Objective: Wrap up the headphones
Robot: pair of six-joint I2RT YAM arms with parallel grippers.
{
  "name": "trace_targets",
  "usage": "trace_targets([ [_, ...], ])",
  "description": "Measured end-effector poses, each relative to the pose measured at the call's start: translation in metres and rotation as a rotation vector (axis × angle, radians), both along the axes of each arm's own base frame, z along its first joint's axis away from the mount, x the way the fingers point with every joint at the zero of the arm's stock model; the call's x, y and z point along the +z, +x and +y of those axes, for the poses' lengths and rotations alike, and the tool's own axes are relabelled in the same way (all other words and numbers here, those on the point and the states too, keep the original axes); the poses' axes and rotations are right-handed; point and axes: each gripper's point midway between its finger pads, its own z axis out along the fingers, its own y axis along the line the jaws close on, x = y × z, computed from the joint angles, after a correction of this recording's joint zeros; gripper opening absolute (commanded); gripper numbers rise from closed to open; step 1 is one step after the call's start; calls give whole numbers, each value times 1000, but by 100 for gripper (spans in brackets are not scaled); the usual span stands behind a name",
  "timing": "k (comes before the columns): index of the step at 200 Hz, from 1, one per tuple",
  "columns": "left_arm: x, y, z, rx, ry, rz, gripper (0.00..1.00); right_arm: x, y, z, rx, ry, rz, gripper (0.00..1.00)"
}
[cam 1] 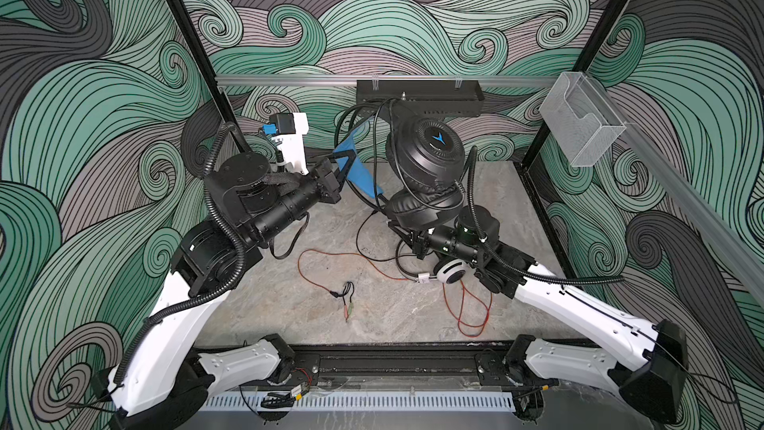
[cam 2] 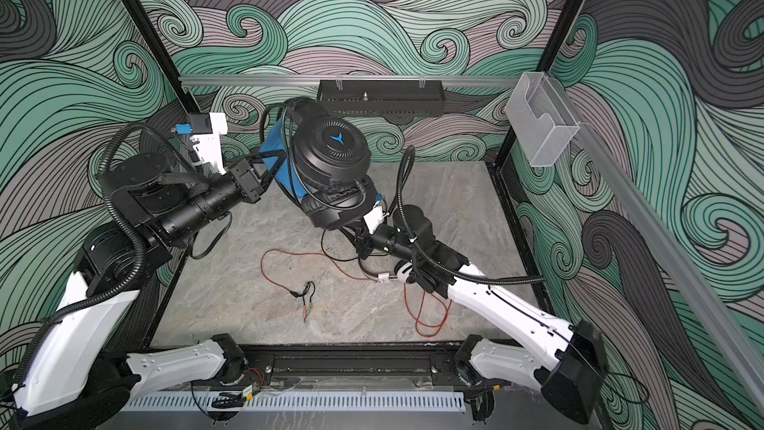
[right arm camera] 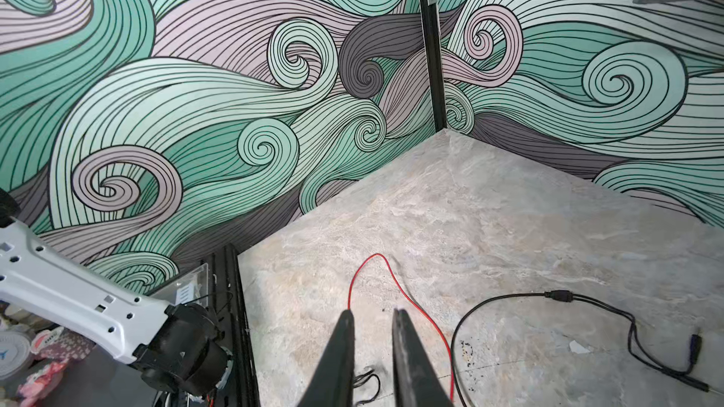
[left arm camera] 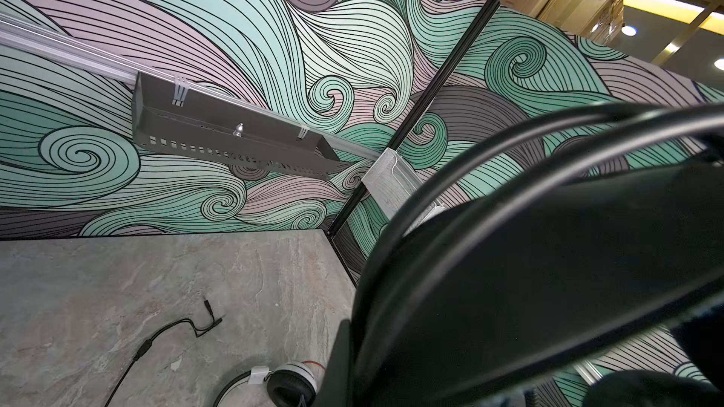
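The black headphones [cam 1: 430,146] [cam 2: 335,146] hang in the air above the back of the table. My left gripper [cam 1: 345,165] is shut on their blue-lined headband [cam 1: 359,175]. Their black cable [cam 1: 396,167] loops over the upper ear cup and trails down to the table, ending in split plugs [cam 1: 346,292]. The headset fills the right half of the left wrist view [left arm camera: 548,268]. The white headphones [cam 1: 448,273] [left arm camera: 292,381] lie on the table, partly under my right arm. Their red cable [cam 1: 330,256] [right arm camera: 395,291] sprawls loose. My right gripper [cam 1: 397,228] [right arm camera: 372,311] is just below the black headset, open a little and holding nothing.
A black tray [cam 1: 417,97] hangs on the back rail, close behind the raised headset. A silver-grey mesh basket [cam 1: 578,126] is fixed to the right rail. Patterned walls close in the marble table [cam 1: 289,316] on three sides, and the arms' base rail [cam 1: 397,359] runs along the front.
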Motion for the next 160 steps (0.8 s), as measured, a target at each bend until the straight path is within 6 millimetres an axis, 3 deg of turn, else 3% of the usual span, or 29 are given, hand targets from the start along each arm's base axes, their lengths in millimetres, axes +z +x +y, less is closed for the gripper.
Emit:
trace_targets([
  [31, 8, -1, 1, -1, -26, -12, 0, -8, 1, 4, 8, 30, 39, 22],
  [67, 17, -2, 2, -2, -65, -23, 0, -34, 8, 11, -5, 19, 121, 20],
  [110, 23, -2, 3, 1, -103, -30, 0, -64, 14, 17, -17, -23, 198, 0],
  [160, 22, 9, 12, 81, -113, -19, 0, -81, 5, 22, -24, -89, 238, 0],
])
